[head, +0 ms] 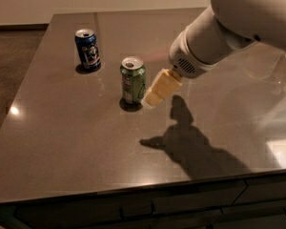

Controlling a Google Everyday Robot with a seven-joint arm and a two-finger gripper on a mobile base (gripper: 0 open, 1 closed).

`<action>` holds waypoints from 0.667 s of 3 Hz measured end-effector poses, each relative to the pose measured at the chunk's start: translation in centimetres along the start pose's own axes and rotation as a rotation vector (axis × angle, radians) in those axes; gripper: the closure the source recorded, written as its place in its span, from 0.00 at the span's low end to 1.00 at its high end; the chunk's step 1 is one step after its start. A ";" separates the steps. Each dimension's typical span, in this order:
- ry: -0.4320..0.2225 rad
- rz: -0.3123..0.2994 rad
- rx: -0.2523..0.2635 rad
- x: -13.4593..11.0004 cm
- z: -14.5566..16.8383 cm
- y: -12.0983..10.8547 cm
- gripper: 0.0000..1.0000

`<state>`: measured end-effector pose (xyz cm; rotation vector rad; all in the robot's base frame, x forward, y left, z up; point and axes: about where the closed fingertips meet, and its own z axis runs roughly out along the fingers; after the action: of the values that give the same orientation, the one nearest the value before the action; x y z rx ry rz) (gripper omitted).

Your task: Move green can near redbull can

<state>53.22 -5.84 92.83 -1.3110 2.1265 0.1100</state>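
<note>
The green can (pixel 132 80) stands upright on the dark table (pixel 62 142), left of centre, with a silver top and a pale label patch. My gripper (pixel 151 98) is cream-coloured and reaches down from the upper right. Its tip is just right of the green can's lower half, very close to it or touching it. The redbull can is hidden behind my white arm (pixel 229 27).
A dark blue can (pixel 88 50) stands upright at the back left, behind and left of the green can. The table's front edge runs along the bottom, with drawers below. The arm's shadow (pixel 190 147) lies on the table right of centre.
</note>
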 end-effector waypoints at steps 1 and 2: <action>-0.017 0.104 -0.019 -1.3 2.6 -0.2 0.00; -0.044 0.176 -0.049 -2.5 4.4 0.4 0.00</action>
<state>55.74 -2.06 90.56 -1.1354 2.2110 0.2630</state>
